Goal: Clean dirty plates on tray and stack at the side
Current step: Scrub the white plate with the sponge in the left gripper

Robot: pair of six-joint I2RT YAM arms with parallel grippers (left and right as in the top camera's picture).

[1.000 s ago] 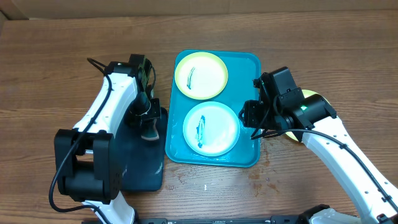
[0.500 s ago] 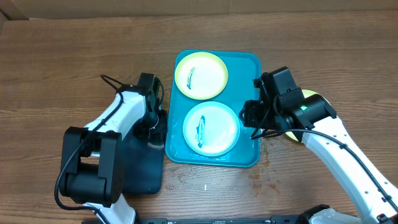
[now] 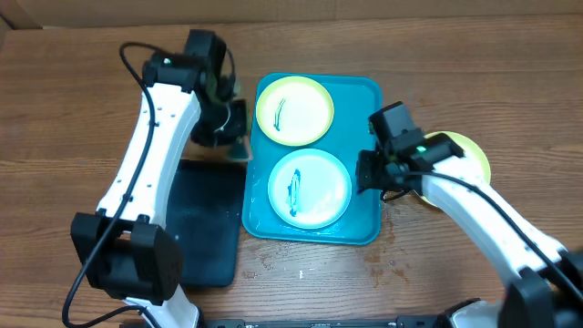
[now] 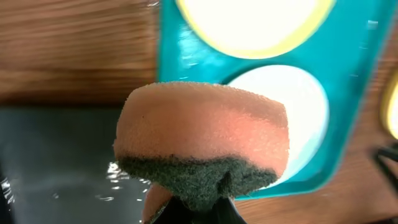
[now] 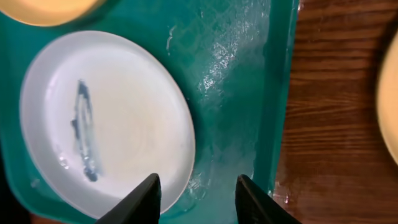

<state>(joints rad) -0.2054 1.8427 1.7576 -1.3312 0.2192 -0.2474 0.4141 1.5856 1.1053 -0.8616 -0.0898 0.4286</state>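
Overhead shot: the tray [image 3: 364, 96] sits mid-worktop [image 3: 73, 91] with two plates inside. A yellow-green plate [image 3: 294, 110] is at the far end and a light blue plate [image 3: 310, 189] is nearer, both with dark smears. The third plate [image 3: 472, 155], also yellow-green, lies on the wood right of the tray, partly under the right arm. The left pincer [image 3: 230, 137] is clamped on an orange sponge [image 4: 202, 137] with a green scrubby side, by the tray's left edge near the black tray [image 3: 205, 237]. The right pincer [image 5: 198, 198] is partly open and empty, over the tray floor just beside the light blue plate.
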